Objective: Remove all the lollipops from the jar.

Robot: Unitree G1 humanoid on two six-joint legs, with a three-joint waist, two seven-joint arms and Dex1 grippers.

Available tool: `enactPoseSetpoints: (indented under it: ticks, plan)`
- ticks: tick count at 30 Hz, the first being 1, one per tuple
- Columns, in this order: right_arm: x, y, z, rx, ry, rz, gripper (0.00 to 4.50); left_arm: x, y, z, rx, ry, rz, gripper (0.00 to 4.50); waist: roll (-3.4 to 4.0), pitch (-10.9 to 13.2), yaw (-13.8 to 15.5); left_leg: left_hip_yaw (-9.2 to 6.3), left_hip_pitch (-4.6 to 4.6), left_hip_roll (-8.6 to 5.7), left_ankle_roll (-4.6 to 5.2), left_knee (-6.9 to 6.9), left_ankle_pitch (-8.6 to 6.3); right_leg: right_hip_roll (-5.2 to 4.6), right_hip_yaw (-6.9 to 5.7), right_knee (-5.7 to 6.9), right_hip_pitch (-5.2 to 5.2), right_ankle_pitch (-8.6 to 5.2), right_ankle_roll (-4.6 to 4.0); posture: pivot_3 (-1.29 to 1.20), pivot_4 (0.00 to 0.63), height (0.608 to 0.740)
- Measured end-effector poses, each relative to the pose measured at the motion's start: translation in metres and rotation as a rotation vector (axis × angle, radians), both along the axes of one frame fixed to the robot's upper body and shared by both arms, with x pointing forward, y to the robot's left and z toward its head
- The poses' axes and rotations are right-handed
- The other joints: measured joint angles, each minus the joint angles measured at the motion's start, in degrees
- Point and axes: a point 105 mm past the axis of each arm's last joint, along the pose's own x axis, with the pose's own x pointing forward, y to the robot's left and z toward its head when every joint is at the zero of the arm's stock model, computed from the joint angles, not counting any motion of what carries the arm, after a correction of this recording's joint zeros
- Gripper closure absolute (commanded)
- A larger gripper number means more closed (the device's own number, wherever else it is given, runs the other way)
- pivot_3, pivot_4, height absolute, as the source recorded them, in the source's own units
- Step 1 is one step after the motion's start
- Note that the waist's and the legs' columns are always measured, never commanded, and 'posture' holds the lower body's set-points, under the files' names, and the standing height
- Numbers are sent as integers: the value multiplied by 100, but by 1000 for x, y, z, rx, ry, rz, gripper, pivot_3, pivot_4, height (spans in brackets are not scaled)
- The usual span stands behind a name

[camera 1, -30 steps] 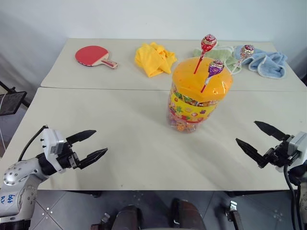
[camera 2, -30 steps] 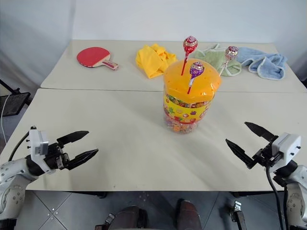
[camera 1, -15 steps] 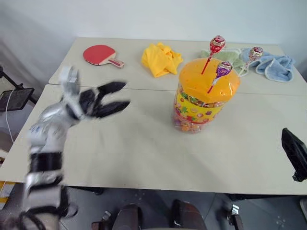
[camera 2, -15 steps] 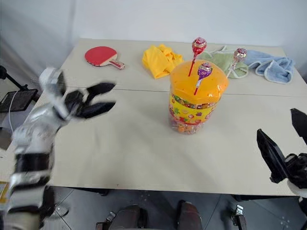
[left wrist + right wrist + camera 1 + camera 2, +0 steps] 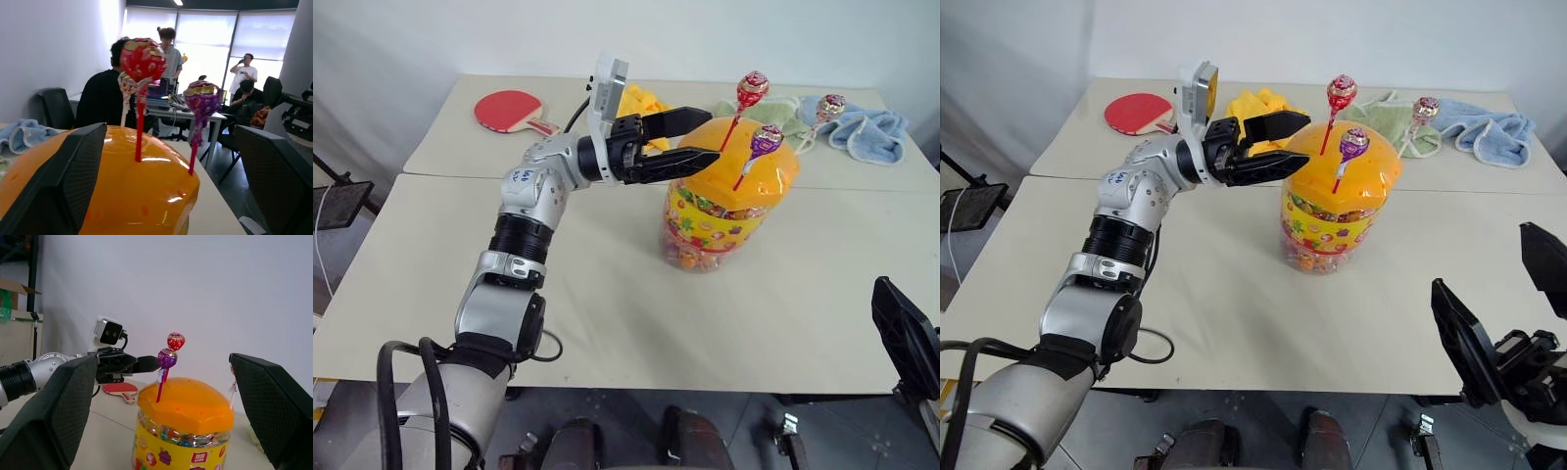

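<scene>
The left gripper (image 5: pixel 690 138) hovers at the jar (image 5: pixel 717 220) lid's edge, its 2 fingers parted and holding nothing; the red lollipop (image 5: pixel 751 88) stands nearest its line; best to slide the jaws either side of the thin stick below the head, close gently, then lift straight up so the jar stays put; the right gripper (image 5: pixel 1508 313) waits raised, spread wide, empty; 3 lollipops stand in the orange lid's holes, loose candies fill the clear jar at the table's (image 5: pixel 607 294) middle
</scene>
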Motion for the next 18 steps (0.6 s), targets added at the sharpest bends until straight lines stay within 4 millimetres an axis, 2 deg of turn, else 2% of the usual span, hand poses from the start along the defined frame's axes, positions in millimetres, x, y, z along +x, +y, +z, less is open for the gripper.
enactPoseSetpoints:
  ticks: [6,12,18]
  plan:
    - [-6,-1,-3,-10,-6,-13,0,10,-7,-2,21,16,42,2677,0,0,-23,1,2,0,1,-4,0,0,1,1,-2,0,0,0,150,740]
    - [-8,-2,-5,-3,-4,-14,0,11,-14,-4,31,-17,58,4459,0,0,-21,1,1,0,1,-4,0,0,1,0,-1,0,0,0,150,740]
    - [-7,1,-6,16,-6,9,0,12,-16,-3,6,-16,64,4459,0,0,-14,0,1,0,1,-4,-1,0,1,0,-2,0,0,0,150,740]
